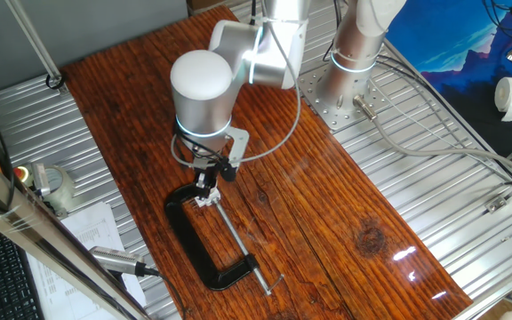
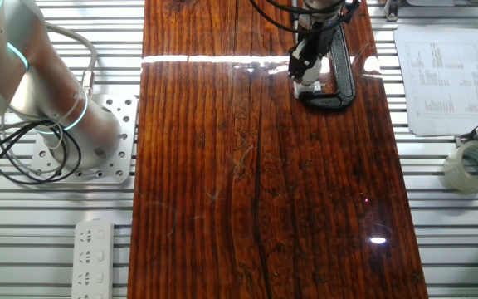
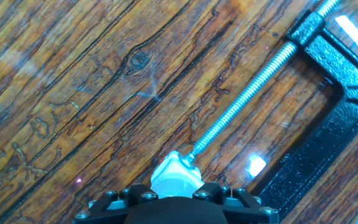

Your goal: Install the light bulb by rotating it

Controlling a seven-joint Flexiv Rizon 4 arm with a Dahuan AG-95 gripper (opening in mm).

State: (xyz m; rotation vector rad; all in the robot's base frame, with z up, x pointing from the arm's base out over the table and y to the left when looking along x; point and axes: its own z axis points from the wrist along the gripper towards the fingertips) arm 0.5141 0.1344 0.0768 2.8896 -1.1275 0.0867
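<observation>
Gripper (image 1: 206,191) down at clamp (image 1: 204,253) jaw end — fingers hidden, grip state can't tell. Other fixed view: gripper (image 2: 305,73) over white socket (image 2: 309,85). Hand view: whitish piece (image 3: 176,179) below fingers — bulb not clearly distinguishable.

Bright overhead light; white glare streaks on the glossy table (image 2: 247,166), hand view soft at its bottom edge.

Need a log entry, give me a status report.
Gripper down at socket block inside C-clamp. Jaw state unclear. Light bulb not visible, hidden under fingers. Clamp screw alongside.
</observation>
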